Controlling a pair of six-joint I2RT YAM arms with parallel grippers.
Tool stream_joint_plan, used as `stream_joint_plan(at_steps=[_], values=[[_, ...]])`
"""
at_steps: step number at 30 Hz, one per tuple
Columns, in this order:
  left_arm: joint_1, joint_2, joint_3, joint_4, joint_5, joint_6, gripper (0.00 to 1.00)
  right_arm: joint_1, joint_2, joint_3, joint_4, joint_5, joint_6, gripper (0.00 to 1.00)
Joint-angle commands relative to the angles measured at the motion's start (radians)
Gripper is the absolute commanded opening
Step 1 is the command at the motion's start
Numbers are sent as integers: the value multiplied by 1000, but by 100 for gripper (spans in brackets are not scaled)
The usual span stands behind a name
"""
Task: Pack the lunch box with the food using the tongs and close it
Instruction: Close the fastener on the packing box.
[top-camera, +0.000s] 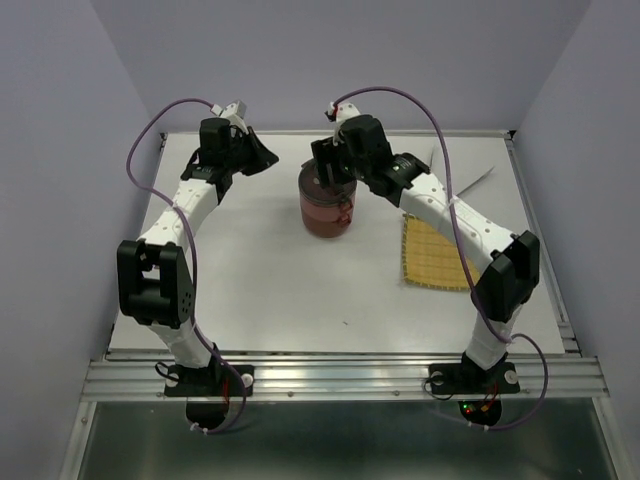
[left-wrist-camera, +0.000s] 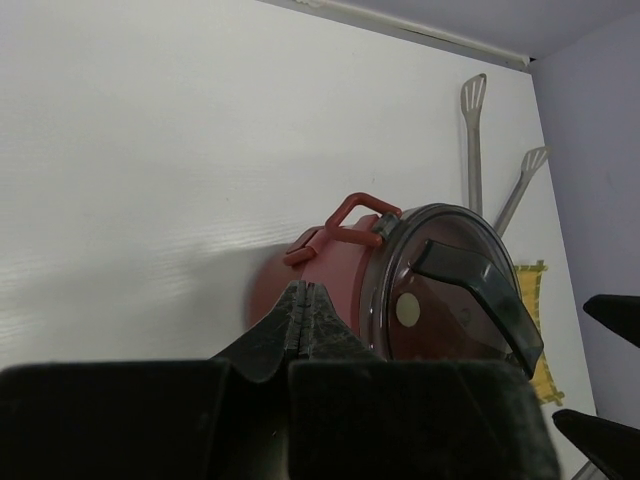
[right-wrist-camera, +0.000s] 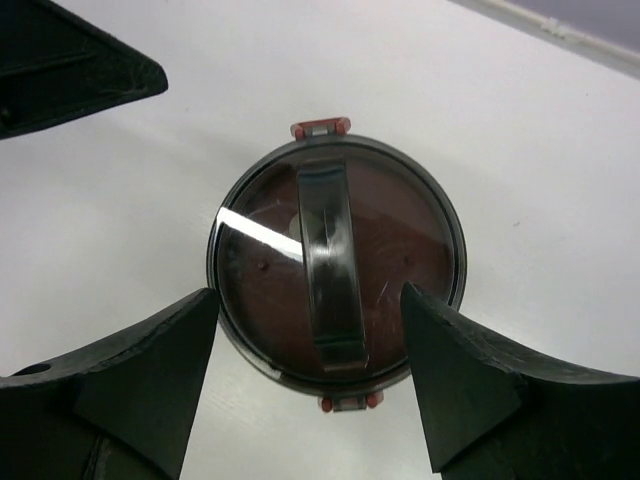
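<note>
The round dark-red tiered lunch box (top-camera: 326, 210) is seen stacked and lidded at 12 o'clock on the white surface (top-camera: 260, 290). The right fingers (right-wrist-camera: 150, 370) are spread wide above it, flanking its lid without contact. The left fingers (left-wrist-camera: 290, 335) are pressed together just beside it at 9 o'clock. The long silver metal tongs (left-wrist-camera: 474, 130) lie at 2 o'clock.

The left arm (top-camera: 190, 200) and the right arm (top-camera: 450, 215) are both made of white tubes joined by chunky black blocks (top-camera: 152, 283). A thin purple cable (top-camera: 140, 150) loops along each arm. Each black foot (top-camera: 205, 380) is bolted to a ridged silver rail (top-camera: 340, 378) at the near edge of the table (top-camera: 280, 290). Tiny red and green lights (top-camera: 475, 408) glow by the right foot. The left gripper (left-wrist-camera: 305, 295) is dull black and narrows to a thin tip. The right gripper (right-wrist-camera: 310, 300) has thick black wedge fingers (right-wrist-camera: 140, 370).
</note>
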Motion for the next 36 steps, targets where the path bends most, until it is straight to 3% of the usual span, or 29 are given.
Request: stream_joint_plan(at_steps=[1,9,18,23,30,36], values=[[15,-33,10,36,8,20,0,-2,93,108,-104,34,-122,81],[22,-7,42,19,32,34,0,-2,120,84,-127,203,-164,76],[22,-24,2,50,64,25,0,-108,58,1,-117,208,-224,77],[22,-17,-11,70,90,10,0,-231,-15,-92,-14,112,-281,77],[19,18,-4,111,133,-22,0,-242,-41,-108,8,-199,-239,76],[-27,50,19,118,139,-41,0,-242,-97,-111,11,-204,-156,77]])
